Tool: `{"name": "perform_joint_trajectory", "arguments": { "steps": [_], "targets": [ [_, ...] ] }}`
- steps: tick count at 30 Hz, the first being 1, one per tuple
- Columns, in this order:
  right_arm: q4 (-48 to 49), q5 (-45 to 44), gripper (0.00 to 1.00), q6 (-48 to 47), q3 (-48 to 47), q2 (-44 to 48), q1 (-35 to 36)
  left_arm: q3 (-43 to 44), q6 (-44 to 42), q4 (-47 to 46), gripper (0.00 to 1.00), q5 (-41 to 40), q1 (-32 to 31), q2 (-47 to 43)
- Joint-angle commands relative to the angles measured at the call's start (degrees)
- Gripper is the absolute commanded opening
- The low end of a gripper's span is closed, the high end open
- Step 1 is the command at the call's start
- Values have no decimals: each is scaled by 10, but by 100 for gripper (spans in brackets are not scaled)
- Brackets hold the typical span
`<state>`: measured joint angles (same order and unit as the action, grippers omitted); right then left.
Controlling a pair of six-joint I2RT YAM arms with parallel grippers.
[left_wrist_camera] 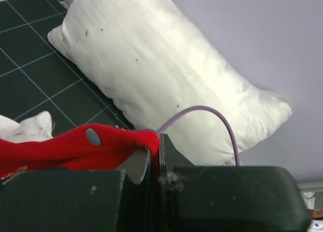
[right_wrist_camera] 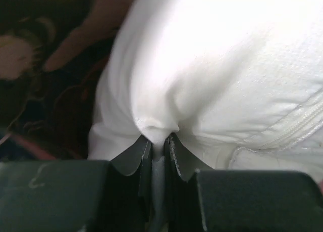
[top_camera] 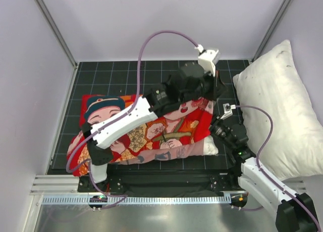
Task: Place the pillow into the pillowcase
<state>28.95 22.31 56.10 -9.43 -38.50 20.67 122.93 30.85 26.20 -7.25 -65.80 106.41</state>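
The red pillowcase (top_camera: 151, 133) with its cartoon children lies across the dark mat. The white pillow (top_camera: 211, 147) is mostly inside it; only one corner sticks out at the case's right end. My left gripper (top_camera: 214, 90) is shut on the red edge of the pillowcase (left_wrist_camera: 101, 146) at the upper right of the opening and holds it raised. My right gripper (top_camera: 218, 128) is shut on a pinch of the pillow (right_wrist_camera: 202, 70), whose white fabric fills the right wrist view.
A larger white pillow with dark specks (top_camera: 285, 110) leans against the right wall and fills the left wrist view (left_wrist_camera: 166, 75). The black gridded mat (top_camera: 101, 75) is boxed in by pale walls. A metal rail (top_camera: 136, 197) runs along the near edge.
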Motion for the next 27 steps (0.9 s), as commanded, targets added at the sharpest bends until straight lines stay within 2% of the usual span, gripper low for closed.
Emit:
{"name": "perform_joint_trajectory", "arguments": {
  "steps": [1,5,9,12,16,19,23,24,26,27],
  "targets": [
    [94,-19,4,7,-43,-21,61,101,89,-27,0,156,57,29],
    [107,-63,4,-20,-95,-116,138,107,94,-24,1,180,70,43],
    [226,-44,4,-8,-138,-255,185,78,112,-21,0,227,66,56],
    [341,-24,4,18,-155,-348,193,3,94,-20,0,219,59,25],
    [408,-13,4,31,-158,-402,191,-143,80,-19,0,182,50,-65],
    [384,-7,4,29,-152,-387,177,-209,64,-17,1,122,35,-144],
    [288,-2,16,10,-145,-324,156,-331,71,-16,2,78,30,-226],
    [221,-12,23,3,-139,-305,152,-348,73,-18,2,54,30,-240],
    [140,-50,24,-30,-137,-240,149,-378,72,-18,2,37,28,-276],
    [52,-65,26,-41,-138,-219,150,-401,73,-18,2,30,24,-290]
  ]
}}
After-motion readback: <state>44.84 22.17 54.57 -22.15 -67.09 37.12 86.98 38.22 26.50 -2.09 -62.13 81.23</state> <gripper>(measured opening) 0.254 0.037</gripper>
